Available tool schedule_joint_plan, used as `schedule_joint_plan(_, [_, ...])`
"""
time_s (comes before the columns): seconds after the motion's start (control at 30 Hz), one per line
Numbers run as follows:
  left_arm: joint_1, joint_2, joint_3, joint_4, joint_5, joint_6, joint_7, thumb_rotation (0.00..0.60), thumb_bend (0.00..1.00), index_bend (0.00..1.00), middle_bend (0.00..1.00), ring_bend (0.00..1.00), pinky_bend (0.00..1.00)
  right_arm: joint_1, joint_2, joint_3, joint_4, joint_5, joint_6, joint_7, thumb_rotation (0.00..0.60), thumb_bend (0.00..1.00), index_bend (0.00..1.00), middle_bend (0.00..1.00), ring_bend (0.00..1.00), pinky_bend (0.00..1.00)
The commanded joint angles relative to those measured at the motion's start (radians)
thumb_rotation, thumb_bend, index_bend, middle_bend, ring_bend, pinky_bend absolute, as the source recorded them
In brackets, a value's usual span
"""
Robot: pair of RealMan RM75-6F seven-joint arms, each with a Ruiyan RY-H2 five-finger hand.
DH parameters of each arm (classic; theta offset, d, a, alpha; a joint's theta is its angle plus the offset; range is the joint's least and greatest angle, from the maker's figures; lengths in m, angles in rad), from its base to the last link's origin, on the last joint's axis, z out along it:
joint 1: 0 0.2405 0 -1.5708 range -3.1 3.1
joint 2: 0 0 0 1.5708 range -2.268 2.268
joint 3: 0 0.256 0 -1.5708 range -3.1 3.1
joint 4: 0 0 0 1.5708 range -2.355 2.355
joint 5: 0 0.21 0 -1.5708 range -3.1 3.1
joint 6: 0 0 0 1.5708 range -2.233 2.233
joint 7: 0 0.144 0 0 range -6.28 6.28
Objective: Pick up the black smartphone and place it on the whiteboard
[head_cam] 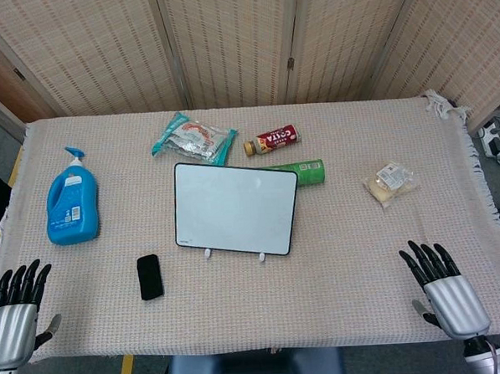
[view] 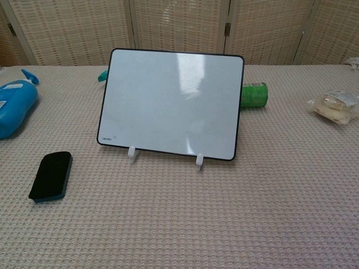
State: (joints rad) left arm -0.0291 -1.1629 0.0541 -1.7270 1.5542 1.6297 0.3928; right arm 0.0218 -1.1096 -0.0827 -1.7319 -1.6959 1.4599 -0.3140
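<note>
The black smartphone [head_cam: 150, 277] [view: 51, 175] lies flat on the tablecloth, left of and a little nearer than the whiteboard's front edge. The whiteboard [head_cam: 235, 208] [view: 171, 103] stands tilted on two small white feet at the table's centre. My left hand [head_cam: 16, 312] hovers at the near left corner, fingers spread, holding nothing, well left of the phone. My right hand [head_cam: 442, 288] hovers at the near right corner, fingers spread and empty. Neither hand shows in the chest view.
A blue detergent bottle [head_cam: 71, 201] [view: 14, 107] lies at the left. Behind the board are a snack packet [head_cam: 193, 139], a small brown bottle [head_cam: 272, 140] and a green can [head_cam: 307, 173] [view: 253, 94]. A wrapped bun [head_cam: 390, 184] [view: 334, 107] sits at the right.
</note>
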Motion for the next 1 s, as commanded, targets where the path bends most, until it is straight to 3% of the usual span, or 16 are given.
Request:
schedule_joint_plan(0.03, [-0.003,0.008,0.011,0.011,0.04,-0.006,-0.026,0.6,0.29,0.0,0.06,0.0,0.0,-0.003,-0.003,-0.004,0.001,-0.005,0.002,-0.004,0.6,0.29,0.0,0.0,0.0,0.0])
schedule_joint_plan(0.17, [-0.047,0.035,0.038,0.049,0.134,-0.06,-0.144,0.6,0.29,0.0,0.06,0.0,0.0,-0.01,-0.009,-0.008,0.004,-0.01,0.007,-0.017,0.6,0.29,0.0,0.0,0.0,0.0])
schedule_joint_plan(0.23, [-0.085,0.039,0.033,0.083,0.169,-0.103,-0.135,0.6,0.29,0.0,0.13,0.03,0.1,-0.015,-0.012,-0.014,0.005,-0.022,0.014,-0.023,0.6,0.29,0.0,0.0,0.0,0.0])
schedule_joint_plan(0.27, [-0.106,0.042,0.028,0.092,0.188,-0.126,-0.103,0.6,0.29,0.0,0.21,0.09,0.19,-0.017,-0.014,-0.016,0.007,-0.027,0.019,-0.026,0.6,0.29,0.0,0.0,0.0,0.0])
schedule_joint_plan(0.33, [-0.167,0.054,0.024,0.101,0.241,-0.203,-0.03,0.6,0.29,0.0,0.56,0.42,0.5,-0.023,-0.017,-0.02,0.009,-0.037,0.028,-0.03,0.6,0.3,0.0,0.0,0.0,0.0])
schedule_joint_plan(0.4, [-0.212,0.067,0.016,0.093,0.254,-0.279,0.044,0.6,0.29,0.0,0.8,0.63,0.7,-0.027,-0.019,-0.021,0.01,-0.041,0.033,-0.03,0.6,0.29,0.0,0.0,0.0,0.0])
schedule_joint_plan(0.43, [-0.232,0.071,0.009,0.089,0.256,-0.314,0.089,0.6,0.28,0.0,0.91,0.72,0.77,-0.027,-0.019,-0.021,0.01,-0.043,0.035,-0.03,0.6,0.29,0.0,0.0,0.0,0.0])
schedule_joint_plan(0.5, [-0.273,0.066,-0.003,0.085,0.258,-0.386,0.165,0.6,0.28,0.01,0.98,0.81,0.84,-0.026,-0.019,-0.017,0.011,-0.041,0.035,-0.029,0.6,0.29,0.0,0.0,0.0,0.0])
schedule_joint_plan(0.6, [-0.321,0.049,-0.017,0.078,0.232,-0.475,0.183,0.6,0.27,0.07,1.0,0.88,0.89,-0.022,-0.02,-0.012,0.011,-0.03,0.023,-0.03,0.6,0.3,0.0,0.0,0.0,0.0])
schedule_joint_plan(0.77, [-0.391,0.018,-0.054,0.079,0.144,-0.593,0.162,0.6,0.25,0.07,1.0,0.9,0.9,-0.014,-0.02,-0.001,0.011,-0.013,0.009,-0.03,0.6,0.29,0.0,0.0,0.0,0.0])
schedule_joint_plan(1.0, [-0.467,-0.052,-0.054,0.223,0.255,-0.582,0.155,0.6,0.25,0.08,1.0,0.89,0.9,0.0,-0.023,0.017,0.005,0.024,-0.018,-0.036,0.6,0.29,0.0,0.0,0.0,0.0])
